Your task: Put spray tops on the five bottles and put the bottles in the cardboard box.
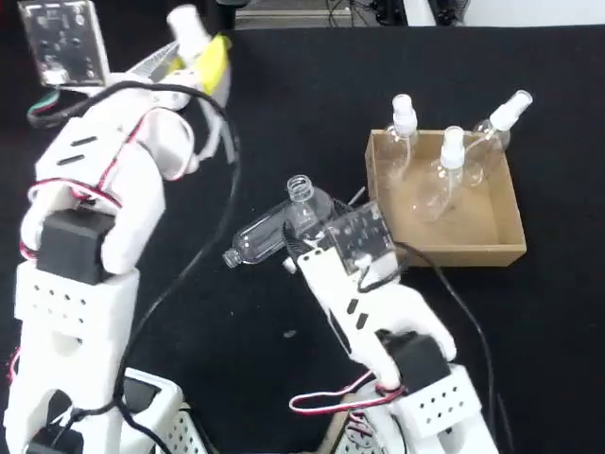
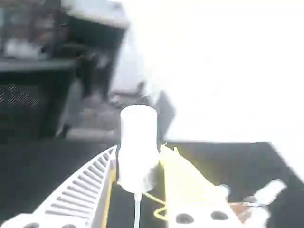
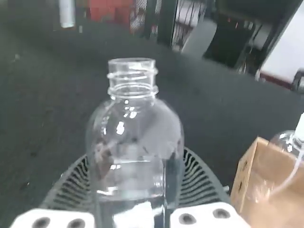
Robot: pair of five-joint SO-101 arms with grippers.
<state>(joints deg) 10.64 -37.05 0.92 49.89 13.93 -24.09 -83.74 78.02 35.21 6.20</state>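
**Both hands loaded, cap and bottle well apart**

The left hand (image 1: 187,55) is raised over the far left of the table (image 1: 284,85) and pinches a white spray top (image 2: 137,142) between its fingers. Near the middle, the right hand (image 3: 135,190) is clamped around an open bottle (image 1: 301,194), which stands upright with its threaded neck bare. A second bottle (image 1: 257,238) lies on its side just beside it, also uncapped. The cardboard box (image 1: 463,253) sits to the right with three capped bottles (image 1: 446,175) inside.
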